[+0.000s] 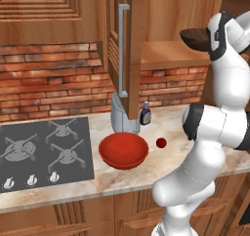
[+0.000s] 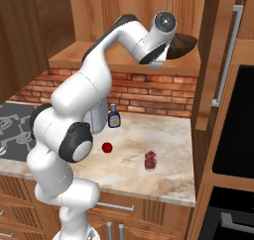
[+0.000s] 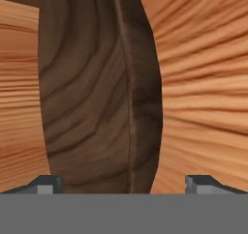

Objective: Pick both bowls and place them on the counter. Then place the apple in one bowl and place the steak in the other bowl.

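The dark brown wooden bowl (image 3: 97, 93) sits on the open cabinet's shelf (image 2: 94, 59), also seen as a dark shape (image 1: 195, 37) (image 2: 184, 43) beside my hand. My gripper (image 3: 124, 184) is open, its fingertips (image 3: 46, 183) spread wide, with the bowl's rim running between them at close range. The glossy red bowl (image 1: 123, 150) stands upright on the beige counter (image 1: 146, 179). Just right of it lies the small dark red apple (image 1: 161, 143) (image 2: 106, 147). The steak (image 2: 150, 160) rests on the counter (image 2: 168, 135) further right.
A dark bottle (image 1: 145, 114) (image 2: 114, 118) and a grey appliance (image 1: 119, 117) stand at the back by the brick wall. The stovetop (image 1: 44, 152) lies to the left. The open cabinet door (image 1: 124, 49) hangs above the red bowl.
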Robot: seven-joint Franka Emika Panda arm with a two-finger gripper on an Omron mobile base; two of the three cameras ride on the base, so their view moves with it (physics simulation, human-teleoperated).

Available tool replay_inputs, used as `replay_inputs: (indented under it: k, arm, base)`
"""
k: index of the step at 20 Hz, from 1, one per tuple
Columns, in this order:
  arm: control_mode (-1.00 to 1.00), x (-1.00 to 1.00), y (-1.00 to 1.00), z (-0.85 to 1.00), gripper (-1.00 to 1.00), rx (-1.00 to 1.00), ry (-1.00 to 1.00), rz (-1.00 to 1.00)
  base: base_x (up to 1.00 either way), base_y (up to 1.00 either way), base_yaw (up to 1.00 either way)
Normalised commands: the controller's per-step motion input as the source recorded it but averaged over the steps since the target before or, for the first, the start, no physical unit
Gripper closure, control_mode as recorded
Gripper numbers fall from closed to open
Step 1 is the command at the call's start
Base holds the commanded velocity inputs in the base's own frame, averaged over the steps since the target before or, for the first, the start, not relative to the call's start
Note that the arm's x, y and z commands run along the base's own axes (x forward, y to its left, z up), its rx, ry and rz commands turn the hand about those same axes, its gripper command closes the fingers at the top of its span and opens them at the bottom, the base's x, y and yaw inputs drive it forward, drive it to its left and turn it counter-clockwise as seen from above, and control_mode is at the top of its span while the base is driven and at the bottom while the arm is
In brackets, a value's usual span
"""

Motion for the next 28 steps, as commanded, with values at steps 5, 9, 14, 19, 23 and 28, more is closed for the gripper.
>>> replay_inputs:
  k: [5, 9, 14, 19, 23, 28]
  arm:
    - [-1.0, 0.08, -0.1, -0.02, 1.0, 0.0, 0.0, 0.03]
    - [-1.0, -0.17, -0.07, -0.04, 1.0, 0.0, 0.0, 0.0]
    - [-1.0, -0.25, -0.01, -0.01, 1.0, 0.03, 0.0, 0.0]
    - [-1.0, -0.24, 0.15, 0.0, 1.0, 0.02, 0.03, 0.0]
    - [-1.0, -0.3, 0.12, 0.0, 1.0, 0.06, 0.06, 0.0]
    - [-1.0, -0.52, 0.11, 0.0, 1.0, 0.09, 0.03, 0.01]
  base:
    - [0.0, 0.0, 0.0]
    - [0.0, 0.0, 0.0]
    - [0.0, 0.0, 0.0]
    - [0.0, 0.0, 0.0]
    - [0.0, 0.0, 0.0]
    - [0.0, 0.0, 0.0]
